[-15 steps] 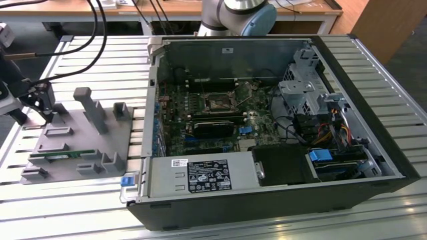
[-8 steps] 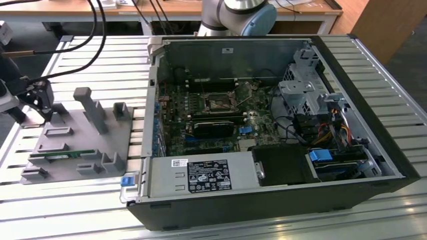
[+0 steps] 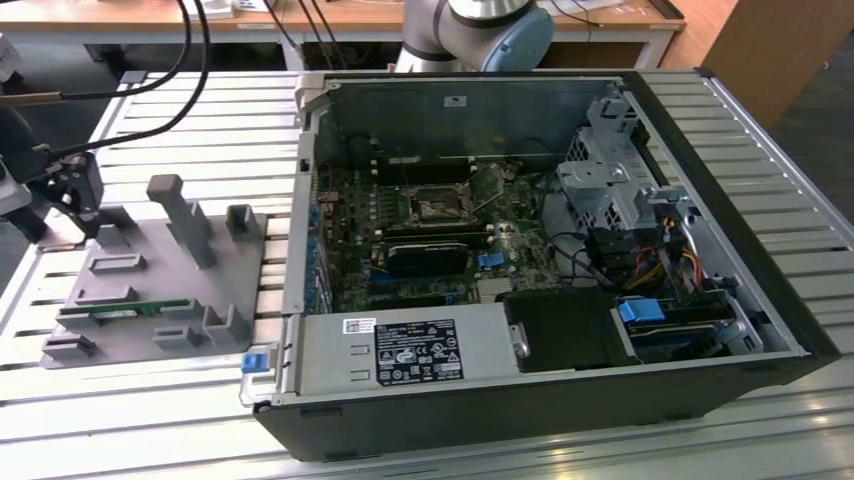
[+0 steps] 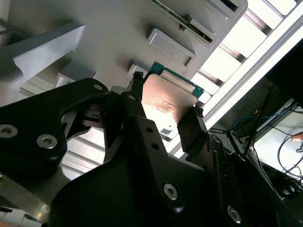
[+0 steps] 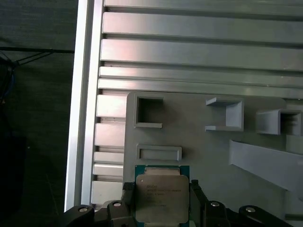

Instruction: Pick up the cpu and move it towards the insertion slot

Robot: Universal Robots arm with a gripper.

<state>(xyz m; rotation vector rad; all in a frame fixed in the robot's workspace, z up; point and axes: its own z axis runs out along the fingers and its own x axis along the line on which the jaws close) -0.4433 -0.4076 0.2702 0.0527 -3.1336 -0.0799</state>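
In both wrist views the cpu point(image 5: 161, 191) point(image 4: 166, 100), a flat square chip with a shiny metal top and a green edge, sits between the two black fingers of my gripper point(image 5: 161, 201) point(image 4: 165, 105), which is shut on it. It is over one edge of the grey holder plate point(image 5: 189, 127) point(image 4: 118, 38), lifted clear of the plate. In the exterior view my gripper point(image 3: 70, 195) is at the far left, over that plate point(image 3: 147, 270). The insertion slot point(image 3: 437, 207) is a small square socket on the motherboard inside the open computer case, well to the exterior view's right of the gripper.
The plate carries raised grey posts point(image 3: 180, 215) and pockets, and a green memory stick point(image 3: 118, 311) lies near its front. The black computer case point(image 3: 561, 400) has tall walls, a power supply point(image 3: 400, 350) at the front and cables on the exterior view's right. Everything rests on a slatted aluminium table point(image 3: 134, 400).
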